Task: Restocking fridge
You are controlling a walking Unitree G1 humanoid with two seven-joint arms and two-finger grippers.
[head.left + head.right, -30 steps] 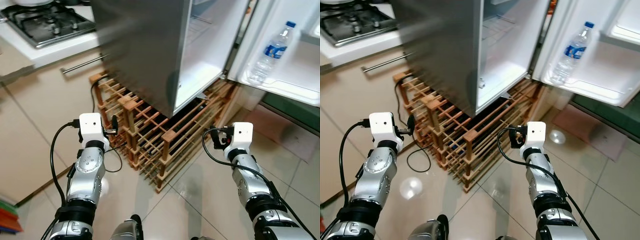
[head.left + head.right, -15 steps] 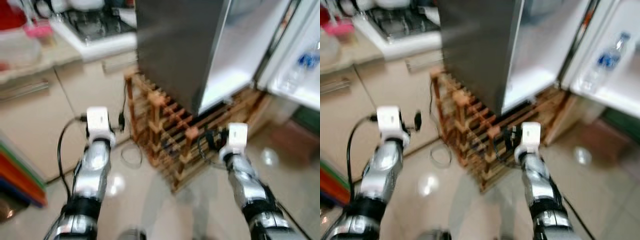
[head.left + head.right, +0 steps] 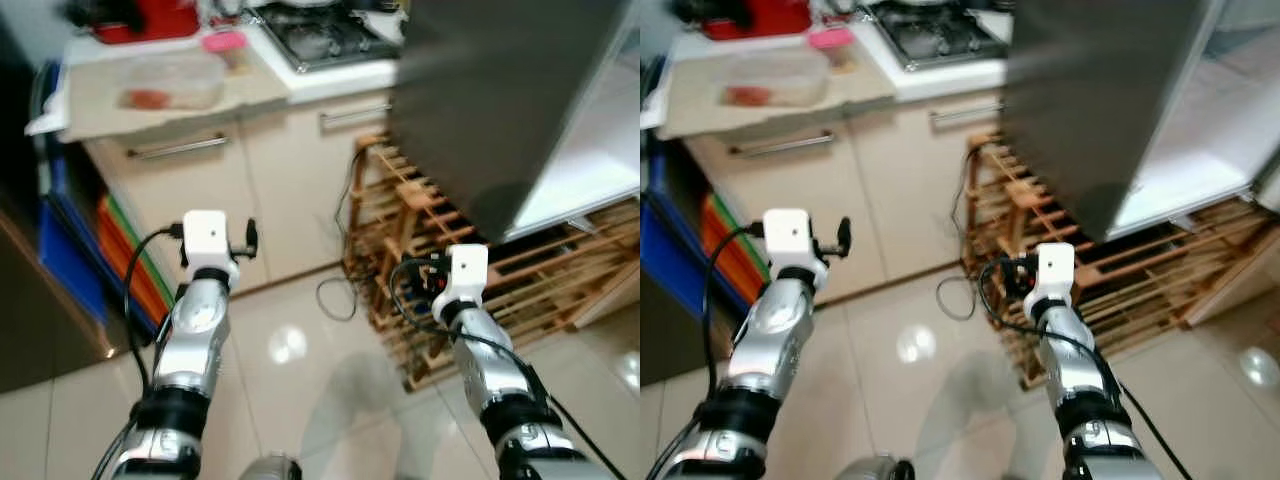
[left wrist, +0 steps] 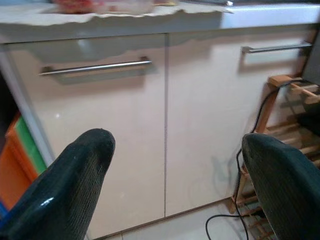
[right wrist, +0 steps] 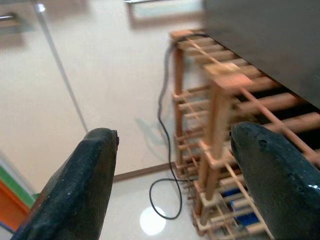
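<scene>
The grey fridge stands at the upper right on a wooden wine rack, a strip of its white open inside showing beside it. Both silver arms are held out low over the tiled floor. My left arm points at the beige cabinet doors; the left gripper is open and holds nothing. My right arm points at the wine rack's corner post; the right gripper is open and holds nothing.
A counter at the upper left carries a clear food box, a pink cup and a red appliance, with a gas hob beside them. Blue and orange flat boards stand at the left. A black cable loops on the floor.
The camera has swung to the left: the fridge door and its water bottle have gone out of view, and the counter, cabinets and boards have come in. Both arms keep the same pose.
</scene>
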